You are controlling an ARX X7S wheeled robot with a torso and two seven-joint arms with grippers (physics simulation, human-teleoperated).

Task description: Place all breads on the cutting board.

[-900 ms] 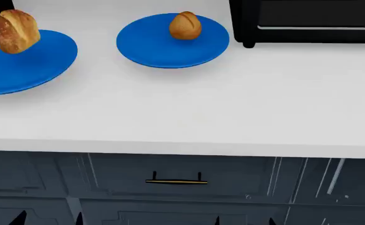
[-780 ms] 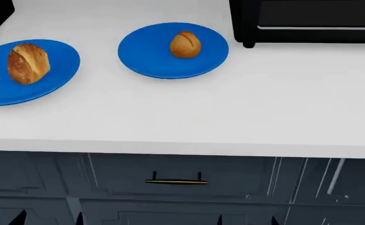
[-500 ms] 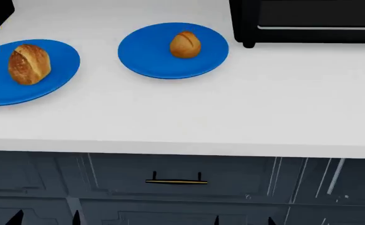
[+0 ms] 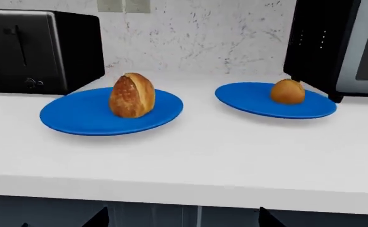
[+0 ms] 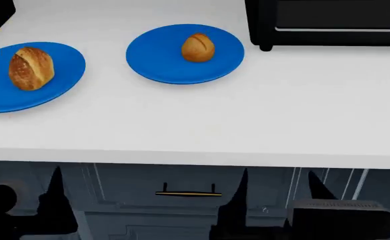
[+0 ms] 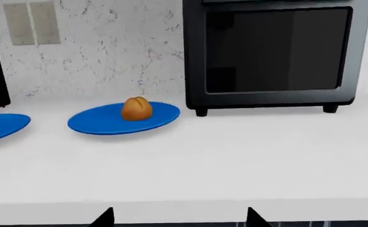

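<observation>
L gripper [image 5: 21, 200] + R gripper [image 5: 275, 200] risen into head view, both jaws open

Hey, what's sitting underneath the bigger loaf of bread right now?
The larger loaf stands on a round blue plate, which lies flat on the white counter. The patch of plate directly beneath the loaf is covered. No cutting board appears in any view.

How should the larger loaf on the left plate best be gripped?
Probably from above, jaws closing across the narrow width of the larger loaf. It stands upright and oval on the blue plate, with open space around it, so its flanks are reachable and a top approach avoids scraping the plate.
</observation>
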